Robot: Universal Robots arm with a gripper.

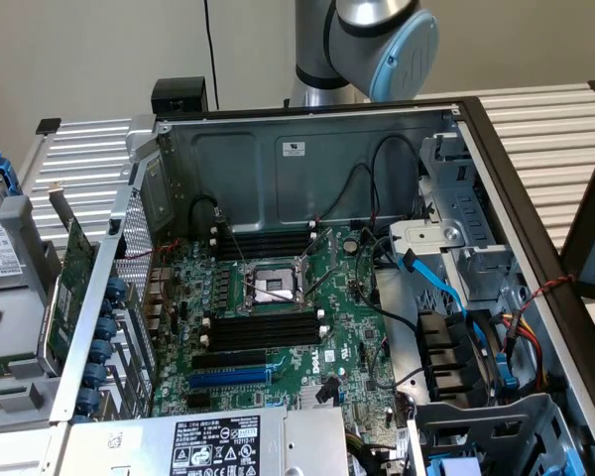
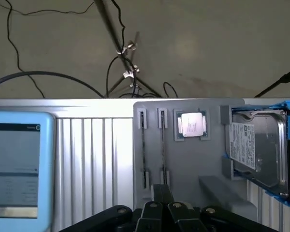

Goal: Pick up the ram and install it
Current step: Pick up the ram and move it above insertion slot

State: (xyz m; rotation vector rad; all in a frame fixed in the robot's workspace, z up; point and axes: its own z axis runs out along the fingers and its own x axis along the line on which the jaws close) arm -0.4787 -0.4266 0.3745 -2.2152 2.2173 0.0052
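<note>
In the wrist view, a grey holder (image 2: 188, 164) is seen lying on a ribbed metal table (image 2: 92, 154); two narrow slots are cut side by side into the holder, and a thin dark strip is seen edge-on in each. The strip in the slot nearer the processor (image 2: 192, 124) is taken to be the ram (image 2: 163, 145), though its green face and labels cannot be made out from this angle. The processor is seated in a recess of the holder just beside that slot; a hard drive (image 2: 258, 150) is held at the holder's far side from the slots, edged with blue. A blue-framed screen (image 2: 14, 164) is seen well apart from the holder, across the bare table.

The gripper (image 2: 162, 192) is seen at the holder's near edge, its jaws closed together; nothing can be seen clamped between them. The fingertips are lined up with the ram's slot, at its near end; whether the ram is touched cannot be told.

In the exterior view, the open computer case (image 1: 307, 149) is shown with its motherboard (image 1: 278, 297) exposed, and the arm (image 1: 377, 40) is seen behind the case's rear wall.
</note>
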